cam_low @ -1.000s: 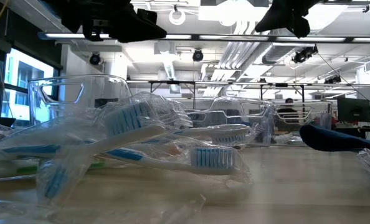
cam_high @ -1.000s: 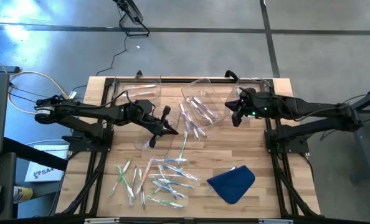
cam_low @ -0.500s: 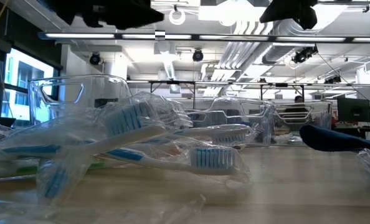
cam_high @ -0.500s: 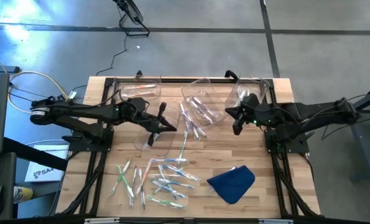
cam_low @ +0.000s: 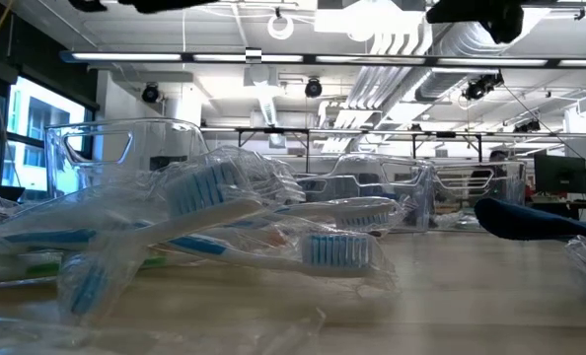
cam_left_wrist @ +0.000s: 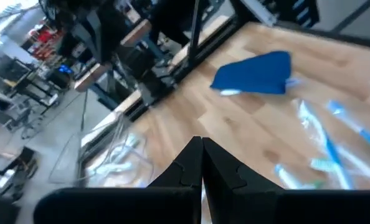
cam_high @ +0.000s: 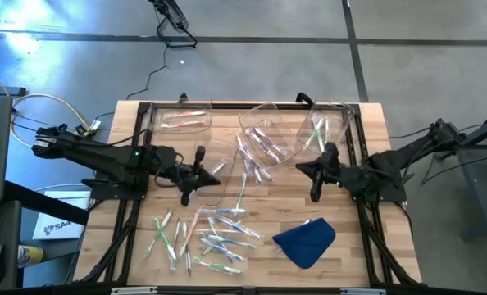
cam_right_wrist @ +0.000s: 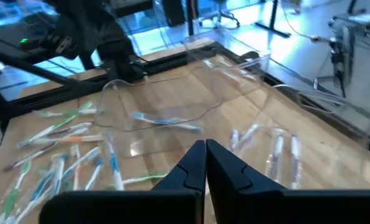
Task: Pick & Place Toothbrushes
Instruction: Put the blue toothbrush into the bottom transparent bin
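Note:
Many toothbrushes [cam_high: 207, 233] lie loose on the table's near left part, and they show wrapped in clear film in the low view [cam_low: 224, 212]. More of them lie in the clear bins at the far left [cam_high: 184, 119], far middle [cam_high: 264, 141] and far right [cam_high: 321, 127]. My left gripper [cam_high: 221, 169] hangs shut and empty above a clear bin [cam_high: 204, 192] left of the middle; its fingers show closed in its wrist view [cam_left_wrist: 202, 163]. My right gripper [cam_high: 302, 169] hangs shut and empty just near of the far right bin, its fingers together [cam_right_wrist: 205, 163].
A blue cloth [cam_high: 305, 240] lies on the near right part of the table. Several toothbrushes lie loose between the two grippers. Black frame rails [cam_high: 354, 164] run along the left, right and far sides of the table. Some bare wood also lies between the grippers.
My left gripper has drawn back toward the table's left edge and risen a little, staying shut. My right gripper has swung from above the far right bin toward the near edge, rolling as it went, staying shut. No toothbrush has moved.

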Available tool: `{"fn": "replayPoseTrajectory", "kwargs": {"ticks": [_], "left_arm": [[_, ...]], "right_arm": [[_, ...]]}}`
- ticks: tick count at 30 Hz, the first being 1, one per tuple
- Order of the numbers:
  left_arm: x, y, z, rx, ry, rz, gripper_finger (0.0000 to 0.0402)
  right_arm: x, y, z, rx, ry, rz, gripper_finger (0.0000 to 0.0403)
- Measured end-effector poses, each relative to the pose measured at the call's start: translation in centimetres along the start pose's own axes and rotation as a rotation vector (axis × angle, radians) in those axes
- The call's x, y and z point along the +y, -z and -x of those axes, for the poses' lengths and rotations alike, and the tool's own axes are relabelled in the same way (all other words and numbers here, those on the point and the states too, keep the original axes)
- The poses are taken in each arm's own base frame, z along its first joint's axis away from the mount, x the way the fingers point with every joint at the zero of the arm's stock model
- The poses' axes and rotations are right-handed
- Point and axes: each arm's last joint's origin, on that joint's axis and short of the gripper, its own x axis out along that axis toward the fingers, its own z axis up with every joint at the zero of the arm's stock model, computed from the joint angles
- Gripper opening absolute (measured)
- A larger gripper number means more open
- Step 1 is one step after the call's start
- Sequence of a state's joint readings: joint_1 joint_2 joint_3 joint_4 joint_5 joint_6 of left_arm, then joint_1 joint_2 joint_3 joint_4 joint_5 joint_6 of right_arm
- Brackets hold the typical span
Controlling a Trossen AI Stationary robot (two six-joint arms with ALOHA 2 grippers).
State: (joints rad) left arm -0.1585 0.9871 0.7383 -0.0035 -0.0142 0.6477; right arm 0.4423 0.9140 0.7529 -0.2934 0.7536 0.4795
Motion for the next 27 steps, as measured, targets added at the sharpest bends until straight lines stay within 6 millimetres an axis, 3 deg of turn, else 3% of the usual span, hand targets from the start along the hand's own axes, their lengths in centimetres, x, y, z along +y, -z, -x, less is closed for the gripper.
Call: {"fn": "replayPoseTrajectory", "kwargs": {"ticks": [8,14,21,27], "left_arm": [[-1.8,-1.2,0.0,-0.044,0.085,0.078,0.0000],[-2.2,-1.7,0.1,-0.075,0.100,0.080,0.0000],[-2.1,-1.9,-0.6,-0.104,0.081,0.188,0.0000],[-2.5,-1.8,-2.8,-0.137,0.050,0.109,0.0000]], "right_arm": [[0.5,5.9,-0.8,-0.127,-0.157,-0.128,0.0003],[-0.5,8.7,-0.9,-0.180,-0.208,-0.196,0.0003],[-0.5,9.5,-1.0,-0.130,-0.325,-0.168,0.0003],[-0.5,9.5,-0.9,-0.126,-0.343,-0.137,0.0003]]}}
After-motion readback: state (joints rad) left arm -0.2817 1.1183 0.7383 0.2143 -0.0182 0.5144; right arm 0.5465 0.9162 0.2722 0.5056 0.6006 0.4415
